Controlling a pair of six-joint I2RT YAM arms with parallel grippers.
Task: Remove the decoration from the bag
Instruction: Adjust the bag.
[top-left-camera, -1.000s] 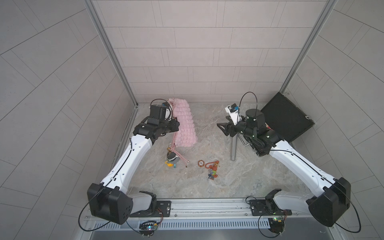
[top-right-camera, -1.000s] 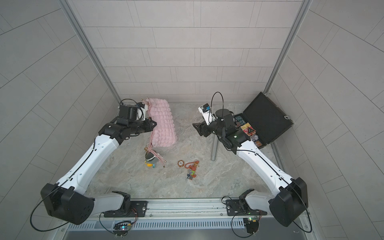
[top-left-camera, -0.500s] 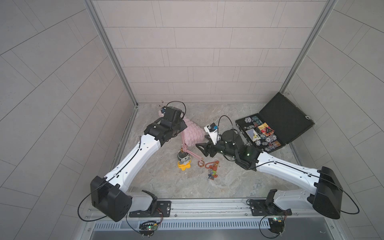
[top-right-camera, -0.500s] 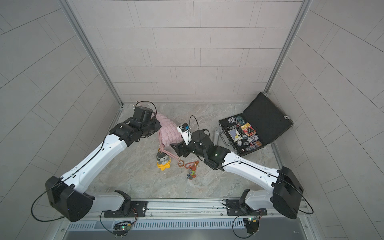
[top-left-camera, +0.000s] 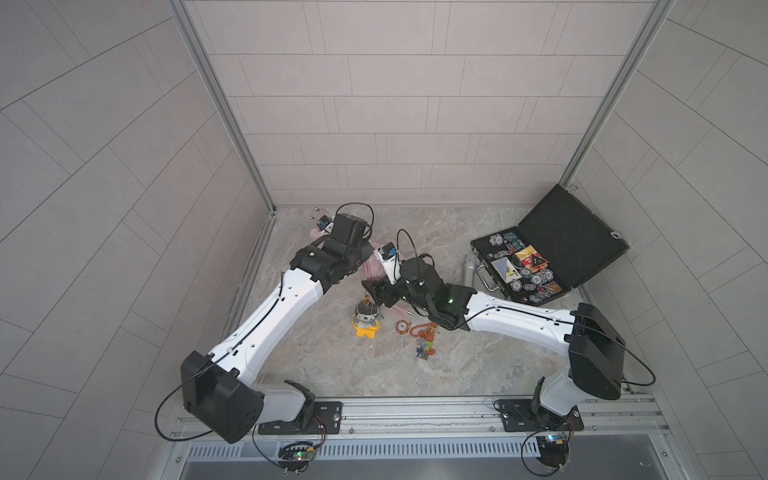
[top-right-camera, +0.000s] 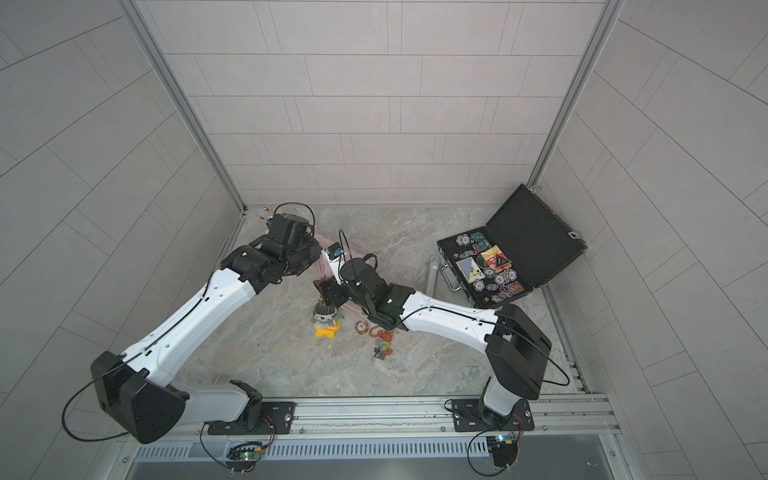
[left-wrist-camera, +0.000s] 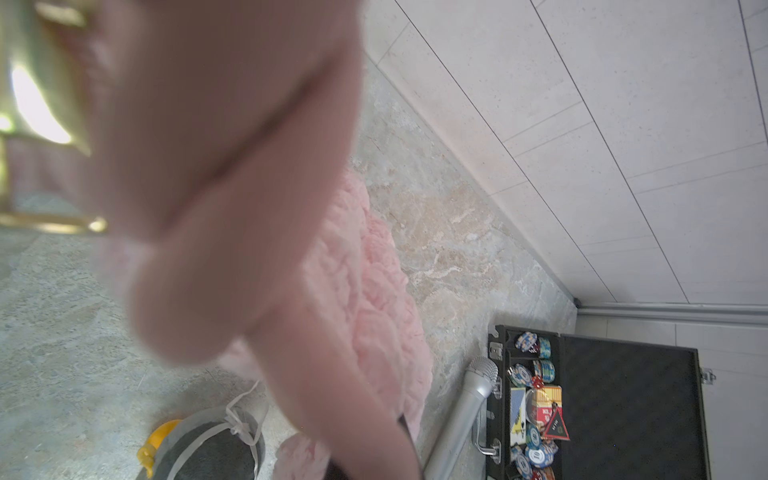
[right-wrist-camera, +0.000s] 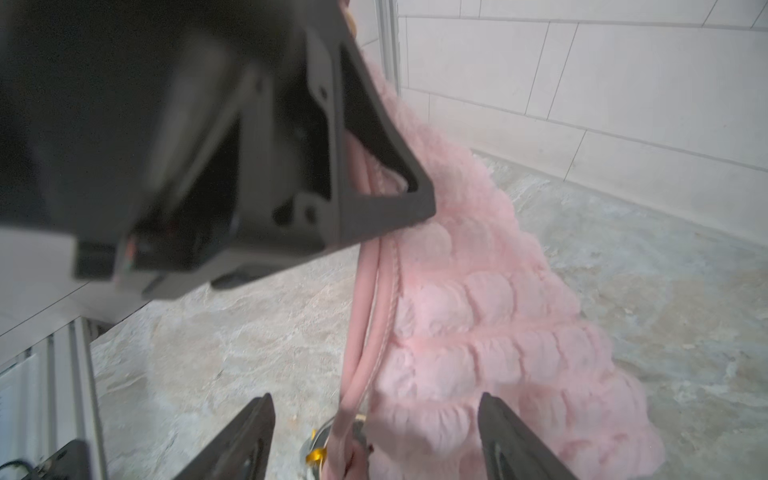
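Note:
The pale pink quilted bag (right-wrist-camera: 490, 316) hangs from its pink cord straps (right-wrist-camera: 365, 291), its lower end on the marble floor. My left gripper (right-wrist-camera: 370, 174) is shut on those straps near the back left. In both top views the arms hide most of the bag (top-left-camera: 374, 268). The decoration, a grey plush figure with yellow feet (top-left-camera: 366, 322), lies on the floor just in front of the bag; its gold clasp (right-wrist-camera: 316, 457) sits at the straps' lower end. My right gripper (right-wrist-camera: 374, 440) is open, its fingers (right-wrist-camera: 245, 436) on either side of the straps and the bag's lower edge, just above the decoration.
An open black briefcase (top-left-camera: 582, 237) full of poker chips stands at the back right, with a silver microphone (top-left-camera: 468, 270) lying beside it. A small round ring (top-left-camera: 402, 327) and an orange keychain bundle (top-left-camera: 424, 338) lie right of the decoration. A metal rail runs along the front.
The right arm swung from the back right to the middle and down over the decoration, jaws a little wider. The left arm carried the bag rightward by its straps, and the decoration followed.

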